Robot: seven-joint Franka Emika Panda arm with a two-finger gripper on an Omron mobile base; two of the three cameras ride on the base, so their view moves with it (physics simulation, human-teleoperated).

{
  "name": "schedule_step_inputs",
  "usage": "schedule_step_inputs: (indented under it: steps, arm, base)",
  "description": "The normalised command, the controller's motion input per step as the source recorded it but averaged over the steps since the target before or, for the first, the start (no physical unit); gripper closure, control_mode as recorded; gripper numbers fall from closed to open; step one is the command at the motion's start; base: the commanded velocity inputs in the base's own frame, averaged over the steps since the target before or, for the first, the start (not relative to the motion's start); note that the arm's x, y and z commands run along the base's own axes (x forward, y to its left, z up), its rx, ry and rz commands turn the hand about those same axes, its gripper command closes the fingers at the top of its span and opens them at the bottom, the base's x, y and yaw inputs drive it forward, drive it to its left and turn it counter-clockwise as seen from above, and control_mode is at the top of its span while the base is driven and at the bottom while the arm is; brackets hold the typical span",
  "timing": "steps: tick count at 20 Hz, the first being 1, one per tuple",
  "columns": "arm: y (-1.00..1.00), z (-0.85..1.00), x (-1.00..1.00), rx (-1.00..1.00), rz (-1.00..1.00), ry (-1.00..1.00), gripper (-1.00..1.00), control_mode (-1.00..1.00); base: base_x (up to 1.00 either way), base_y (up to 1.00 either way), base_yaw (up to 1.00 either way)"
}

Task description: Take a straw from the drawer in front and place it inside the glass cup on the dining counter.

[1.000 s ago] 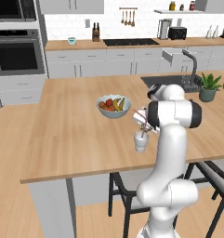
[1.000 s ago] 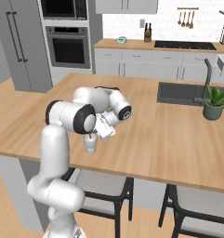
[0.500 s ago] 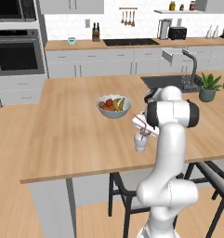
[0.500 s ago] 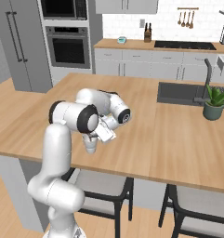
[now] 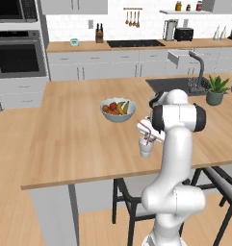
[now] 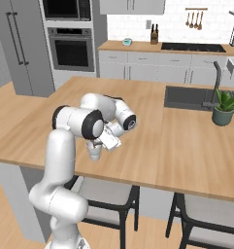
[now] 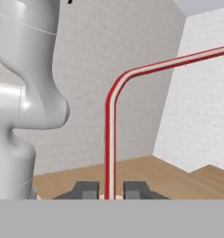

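The glass cup stands on the dining counter near its front edge, just right of the fruit bowl. My gripper hovers directly over the cup, and in the right base view the gripper sits just above the glass cup. In the hand view the red-pink straw rises between my fingertips, then bends off to the right, with the gripper slightly open around it. The straw's lower end reaches the cup's mouth. The drawer stands pulled out of the back cabinets.
A white bowl of fruit sits left of the cup. A potted plant and a sink with a tap lie to the right. Dark stools stand under the counter's front edge.
The arm has hardly moved. The straw stays between the fingers over the cup.
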Motion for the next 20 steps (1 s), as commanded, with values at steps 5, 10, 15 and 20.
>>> schedule_step_inputs:
  steps: [5, 10, 15, 20]
  arm:
    - [0.0, 0.0, 0.0, 0.0, 0.0, 0.0, -1.0, -1.0]
    - [-0.01, 0.03, -0.01, 0.0, 0.0, 0.0, -1.0, -1.0]
    - [-0.14, 0.45, -0.05, 0.0, -0.01, -0.01, -1.0, -1.0]
    - [-0.11, 0.75, -0.13, 0.0, -0.06, -0.04, -1.0, -1.0]
  base:
    - [0.0, 0.0, 0.0]
    - [0.0, 0.0, 0.0]
    - [0.0, 0.0, 0.0]
    - [0.0, 0.0, 0.0]
